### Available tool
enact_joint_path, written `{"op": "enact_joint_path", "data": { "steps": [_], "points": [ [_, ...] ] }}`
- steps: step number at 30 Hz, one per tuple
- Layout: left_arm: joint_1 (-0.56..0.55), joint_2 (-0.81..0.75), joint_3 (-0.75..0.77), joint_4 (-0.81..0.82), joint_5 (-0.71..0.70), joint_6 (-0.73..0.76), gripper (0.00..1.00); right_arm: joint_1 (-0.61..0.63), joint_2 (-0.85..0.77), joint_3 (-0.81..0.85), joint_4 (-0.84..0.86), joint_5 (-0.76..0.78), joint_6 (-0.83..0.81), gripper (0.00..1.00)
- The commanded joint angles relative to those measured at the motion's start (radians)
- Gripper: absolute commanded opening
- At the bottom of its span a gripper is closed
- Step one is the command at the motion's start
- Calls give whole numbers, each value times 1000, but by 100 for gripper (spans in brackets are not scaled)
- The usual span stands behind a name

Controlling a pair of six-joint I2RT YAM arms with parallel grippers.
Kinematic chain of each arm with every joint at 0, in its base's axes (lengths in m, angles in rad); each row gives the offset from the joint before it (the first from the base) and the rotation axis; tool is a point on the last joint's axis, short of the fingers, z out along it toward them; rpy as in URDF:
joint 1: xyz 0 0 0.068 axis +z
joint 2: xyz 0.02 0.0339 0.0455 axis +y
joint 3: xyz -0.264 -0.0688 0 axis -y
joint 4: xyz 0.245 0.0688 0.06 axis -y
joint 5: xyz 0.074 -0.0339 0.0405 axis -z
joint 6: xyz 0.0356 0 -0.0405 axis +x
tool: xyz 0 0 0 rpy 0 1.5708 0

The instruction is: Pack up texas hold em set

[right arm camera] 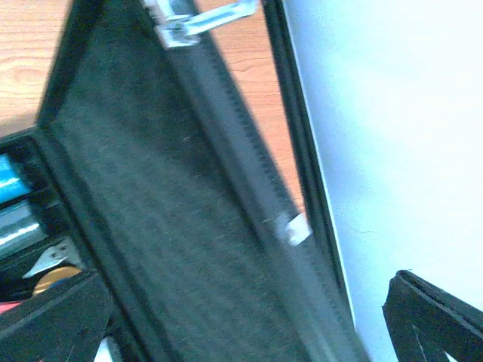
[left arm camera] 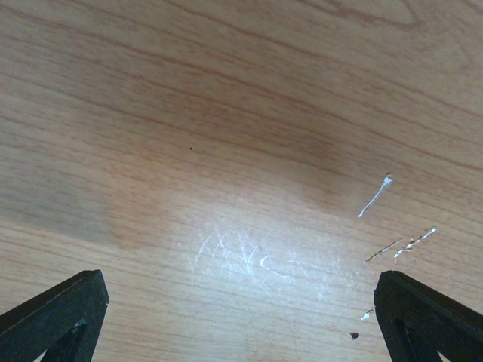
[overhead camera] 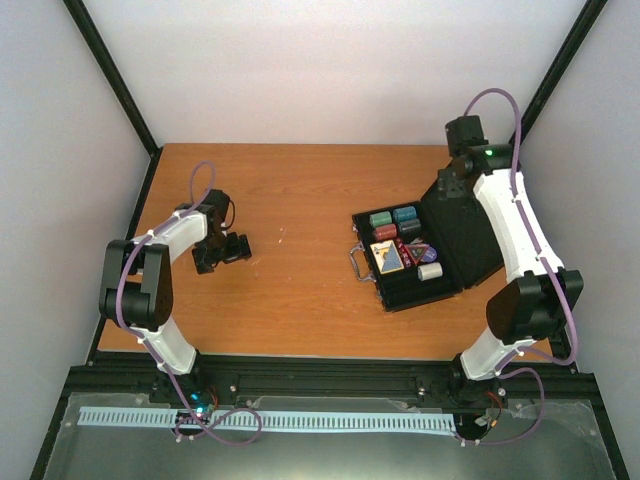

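Note:
The black briefcase (overhead camera: 398,296) lies open on the right of the table, with its metal handle (overhead camera: 357,262) toward the middle. Its tray holds chip stacks (overhead camera: 392,217), a card deck (overhead camera: 388,256), a purple disc (overhead camera: 424,251) and a white stack (overhead camera: 430,270). The lid (overhead camera: 462,235) stands raised and tilted. My right gripper (overhead camera: 447,185) is open at the lid's far top edge. In the right wrist view the lid's felt inside (right arm camera: 173,204) fills the space between the spread fingers (right arm camera: 53,309). My left gripper (overhead camera: 240,248) is open and empty over bare wood (left arm camera: 240,283).
The right enclosure wall (right arm camera: 392,136) and its black frame post (right arm camera: 302,151) stand close behind the lid. The wooden table (overhead camera: 290,190) stretches between the two arms. Scratches (left arm camera: 249,256) mark the wood under the left gripper.

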Motion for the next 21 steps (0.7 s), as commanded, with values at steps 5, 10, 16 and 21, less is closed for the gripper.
{"op": "enact_joint_path", "data": {
  "steps": [5,10,16,21],
  "points": [
    [-4,21,67,-30,-12,4,100,-81,6,-77,99,-58,-111,100],
    [-4,30,70,-28,-13,6,100,-139,6,-105,106,-199,-87,100],
    [-4,41,63,-18,-8,3,100,-145,-9,-118,94,-251,-88,100],
    [-4,53,65,-9,-5,3,100,-144,-61,-112,74,-412,-64,100]
  ]
}}
